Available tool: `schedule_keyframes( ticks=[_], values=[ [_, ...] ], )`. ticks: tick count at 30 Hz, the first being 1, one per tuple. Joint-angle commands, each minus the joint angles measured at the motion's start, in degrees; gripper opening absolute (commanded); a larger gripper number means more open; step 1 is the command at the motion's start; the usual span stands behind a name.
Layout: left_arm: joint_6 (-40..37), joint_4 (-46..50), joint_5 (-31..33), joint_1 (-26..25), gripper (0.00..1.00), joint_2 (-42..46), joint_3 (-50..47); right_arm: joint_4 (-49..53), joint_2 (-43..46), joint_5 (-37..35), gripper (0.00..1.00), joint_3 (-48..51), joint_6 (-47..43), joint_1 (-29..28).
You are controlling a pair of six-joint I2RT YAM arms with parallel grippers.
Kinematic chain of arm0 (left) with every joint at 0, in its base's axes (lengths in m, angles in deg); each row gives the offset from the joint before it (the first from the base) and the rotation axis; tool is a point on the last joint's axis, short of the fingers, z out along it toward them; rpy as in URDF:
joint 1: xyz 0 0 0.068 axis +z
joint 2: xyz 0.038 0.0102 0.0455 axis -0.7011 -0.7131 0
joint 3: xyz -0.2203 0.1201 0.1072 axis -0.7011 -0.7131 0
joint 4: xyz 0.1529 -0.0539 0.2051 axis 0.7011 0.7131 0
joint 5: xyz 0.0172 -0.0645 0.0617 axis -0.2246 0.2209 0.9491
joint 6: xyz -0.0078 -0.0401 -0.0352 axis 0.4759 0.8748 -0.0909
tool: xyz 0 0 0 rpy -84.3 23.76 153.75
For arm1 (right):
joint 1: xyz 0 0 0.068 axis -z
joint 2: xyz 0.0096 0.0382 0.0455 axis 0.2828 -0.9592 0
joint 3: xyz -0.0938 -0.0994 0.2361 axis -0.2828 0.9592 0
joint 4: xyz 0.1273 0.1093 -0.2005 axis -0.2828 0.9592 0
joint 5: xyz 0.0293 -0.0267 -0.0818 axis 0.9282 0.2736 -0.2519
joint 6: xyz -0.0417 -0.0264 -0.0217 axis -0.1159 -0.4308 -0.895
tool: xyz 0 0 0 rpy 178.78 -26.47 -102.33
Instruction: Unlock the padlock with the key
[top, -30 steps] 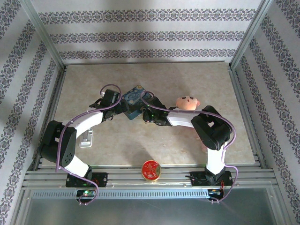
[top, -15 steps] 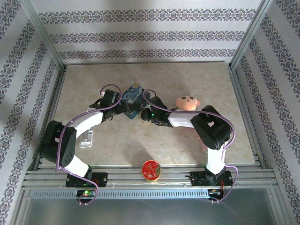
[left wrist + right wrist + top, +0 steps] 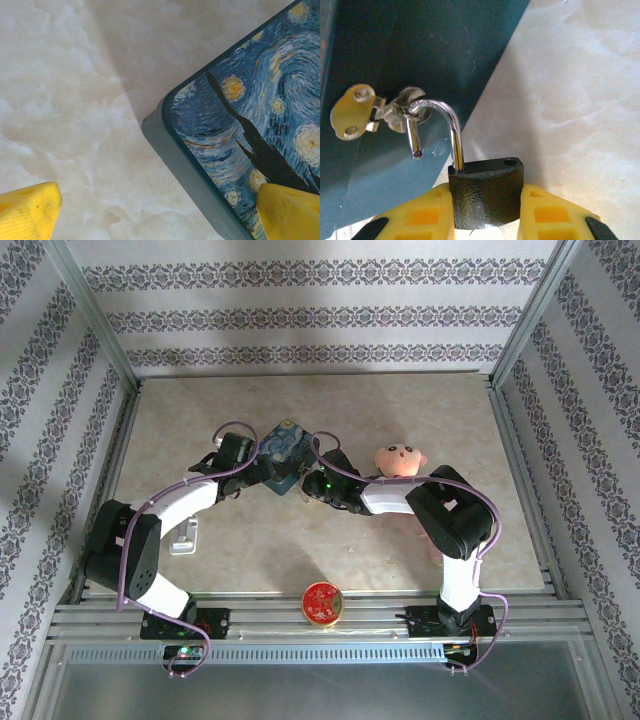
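Observation:
In the right wrist view my right gripper point(image 3: 486, 205) is shut on the small dark padlock point(image 3: 486, 192), its yellow fingers point(image 3: 420, 215) pressing both sides of the body. The silvery shackle point(image 3: 451, 125) stands open, its free end out of the body and hooked through the metal loop point(image 3: 405, 107) on the side of the blue tin point(image 3: 395, 45). A brass hasp tab point(image 3: 352, 117) hangs beside the loop. My left gripper point(image 3: 159, 215) is open, its yellow fingertips point(image 3: 27, 210) straddling a corner of the painted tin point(image 3: 250, 115). The key is hidden.
From above, the tin point(image 3: 285, 448) lies mid-table between the left gripper point(image 3: 262, 472) and the right gripper point(image 3: 308, 487). A pink plush head point(image 3: 400, 460) sits just behind the right arm. A red-and-gold disc point(image 3: 322, 602) rests on the front rail, and a silvery bracket point(image 3: 185, 537) lies near left.
My right gripper has drifted slightly to the right with the padlock in it. The left arm and the tin have hardly moved.

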Motion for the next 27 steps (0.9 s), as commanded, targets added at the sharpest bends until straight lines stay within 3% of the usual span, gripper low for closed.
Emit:
schedule_keyframes(
  ticks=[1, 27],
  values=[
    [-1.62, 2.97, -0.51, -0.5, 0.99, 0.35, -1.61, -2.88, 2.14, -2.28, 0.0, 0.99, 2.77, 0.78],
    [-1.0, 0.87, -2.89, -0.51, 0.99, 0.55, -3.43, -10.43, 0.49, -1.32, 0.0, 1.25, 8.72, 1.04]
  ],
)
